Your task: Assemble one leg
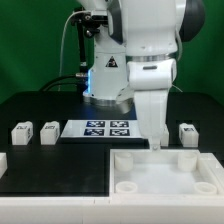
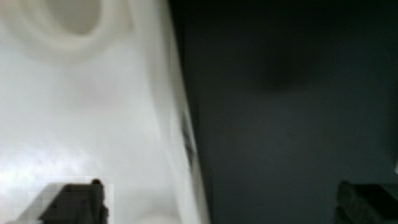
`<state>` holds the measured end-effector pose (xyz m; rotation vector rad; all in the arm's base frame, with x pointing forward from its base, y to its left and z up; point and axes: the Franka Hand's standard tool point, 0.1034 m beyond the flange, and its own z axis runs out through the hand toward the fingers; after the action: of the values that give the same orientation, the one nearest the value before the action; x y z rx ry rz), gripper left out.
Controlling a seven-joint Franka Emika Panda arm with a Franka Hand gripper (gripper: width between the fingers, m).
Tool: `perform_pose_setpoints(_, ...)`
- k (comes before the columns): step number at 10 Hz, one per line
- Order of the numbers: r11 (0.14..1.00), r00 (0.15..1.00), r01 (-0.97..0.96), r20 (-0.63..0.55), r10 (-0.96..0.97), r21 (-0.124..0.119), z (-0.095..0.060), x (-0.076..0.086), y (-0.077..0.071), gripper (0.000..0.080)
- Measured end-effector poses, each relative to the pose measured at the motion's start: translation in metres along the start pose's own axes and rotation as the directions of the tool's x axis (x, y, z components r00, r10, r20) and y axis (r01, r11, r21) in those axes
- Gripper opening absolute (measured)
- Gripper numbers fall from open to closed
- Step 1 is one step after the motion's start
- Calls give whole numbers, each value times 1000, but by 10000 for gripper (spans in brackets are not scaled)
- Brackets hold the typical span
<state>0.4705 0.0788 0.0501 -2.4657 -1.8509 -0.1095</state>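
Green backdrop; black bench (image 1: 60,170) carrying all parts. Gripper (image 1: 155,143) hanging low over rear rim of tray (image 1: 165,172), fingers (image 2: 71,200) standing apart, gripping nothing. Nearest leg (image 1: 187,132) sitting near gripper, toward exterior view's right, untouched. Two other legs (image 1: 20,131) lying past marker board (image 1: 108,128), toward exterior view's left.

Step judged: reaching for leg.
- Fingers yet to centre over block, squaring to faces before closing.
- Tray rim crowding one side; bare bench offering room on the other.
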Motion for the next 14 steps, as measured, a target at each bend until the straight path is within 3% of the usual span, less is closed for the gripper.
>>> perform_pose_setpoints(2,964,965,-264,-10,264,-22,-18,28,-12,649)
perform_pose_setpoints(5,778,778,-628,-25,628,-8,-17,61,-31,649)
perform_pose_setpoints(9,500,500,-865,-27,866,27,-16,66,-34,649)
perform_pose_setpoints(11,295,296,-954,9,955,49,-7,63,-41,649)
perform_pose_setpoints(14,259,260,-966,147,954,27,6,52,-61,649)
